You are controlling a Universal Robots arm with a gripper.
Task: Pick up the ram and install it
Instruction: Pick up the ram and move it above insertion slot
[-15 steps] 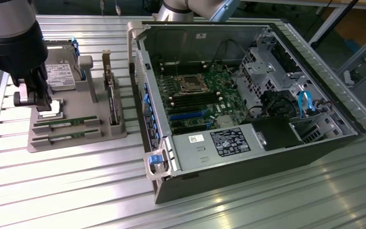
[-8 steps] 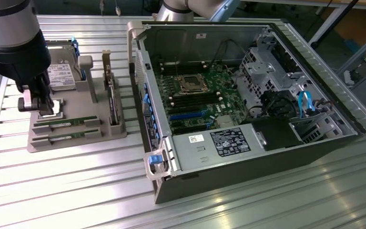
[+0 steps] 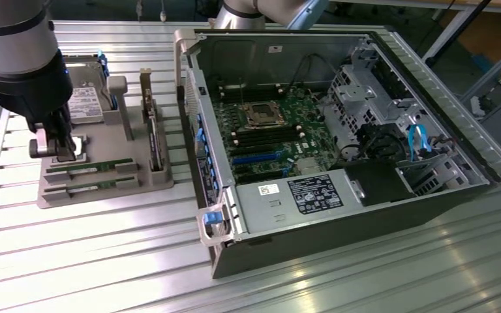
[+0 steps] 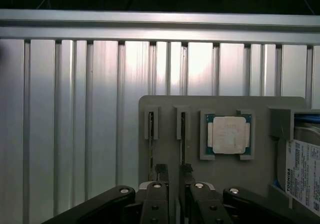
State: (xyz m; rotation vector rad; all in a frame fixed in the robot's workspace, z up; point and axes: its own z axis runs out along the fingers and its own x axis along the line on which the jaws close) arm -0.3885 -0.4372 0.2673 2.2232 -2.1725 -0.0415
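the ram (image 3: 89, 167) is seen seated in its tray (image 3: 102, 195), not yet lifted or installed, with the hand (image 3: 57, 151) held spread close over the tray.

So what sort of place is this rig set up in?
Likely a robotics lab bench for PC assembly: a slatted aluminium table, an open computer case with its motherboard exposed, and a grey tray holding ram sticks.
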